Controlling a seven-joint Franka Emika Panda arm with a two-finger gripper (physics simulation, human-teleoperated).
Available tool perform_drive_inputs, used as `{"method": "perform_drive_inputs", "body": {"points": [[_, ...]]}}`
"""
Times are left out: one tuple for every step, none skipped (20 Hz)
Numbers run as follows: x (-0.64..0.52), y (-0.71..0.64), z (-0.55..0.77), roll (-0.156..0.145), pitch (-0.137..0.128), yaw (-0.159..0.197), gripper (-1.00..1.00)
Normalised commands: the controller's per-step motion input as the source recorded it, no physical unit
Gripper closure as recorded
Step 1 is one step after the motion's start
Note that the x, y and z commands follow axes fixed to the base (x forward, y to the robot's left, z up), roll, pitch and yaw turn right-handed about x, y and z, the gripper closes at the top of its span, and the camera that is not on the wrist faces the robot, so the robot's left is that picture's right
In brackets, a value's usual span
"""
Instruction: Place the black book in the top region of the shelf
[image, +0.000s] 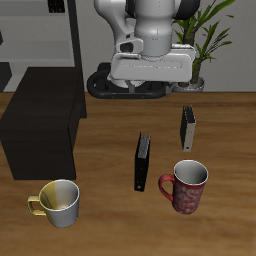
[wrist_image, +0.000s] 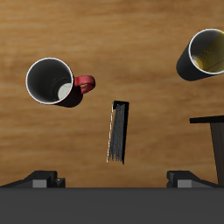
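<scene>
**Wrist view: book below, nothing gripped yet**

Wrist view looks straight down on the black book (wrist_image: 119, 132), which stands on its edge on the wooden table (wrist_image: 131, 44), with the red mug (wrist_image: 55, 82) and the yellow mug (wrist_image: 206, 52) to either side. Both fingertips of the gripper (wrist_image: 116, 181) show spread well apart, with nothing between them and nothing touched.

From the exterior view, the black book (image: 142, 163) stands near the middle of the table (image: 110, 225), beside the red mug (image: 186, 186); a shorter dark book (image: 187, 129) stands farther back. The shelf (image: 42, 125) sits by a side edge, well apart from the book.

Judging by this, the reach is in hand. Next, the gripper must descend, straddle the book's thin spine, and close.
</scene>
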Motion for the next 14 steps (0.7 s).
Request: {"method": "perform_drive_inputs", "body": {"points": [[0.28, -0.18, -0.21, -0.002, -0.016, 0.024, -1.00], [0.25, -0.23, -0.30, -0.053, 0.044, -0.083, -1.00], [0.17, -0.08, -0.16, 0.037, -0.125, 0.017, -1.00], [0.36, -0.24, -0.32, -0.087, -0.005, 0.074, -1.00], [0.25, -0.20, -0.31, 0.012, 0.038, -0.117, -1.00], [0.36, -0.30, -0.36, 0.028, -0.040, -0.028, -1.00], [0.16, -0.28, -0.31, -0.098, 0.002, -0.007, -1.00], [0.18, -0.19, -0.38, 0.022, 0.064, -0.071, -1.00], [0.10, -0.13, -0.24, -0.028, -0.003, -0.003, -1.00], [0.21, -0.20, -0.47, -0.018, 0.042, -0.007, -1.00], [0.04, -0.06, -0.25, -0.033, 0.017, -0.078, -1.00], [-0.03, 0.02, 0.01, 0.000, 0.000, 0.000, -1.00], [-0.02, 0.16, -0.37, 0.059, -0.031, 0.066, -1.00], [0.05, -0.05, -0.43, -0.033, -0.015, -0.026, -1.00]]}}
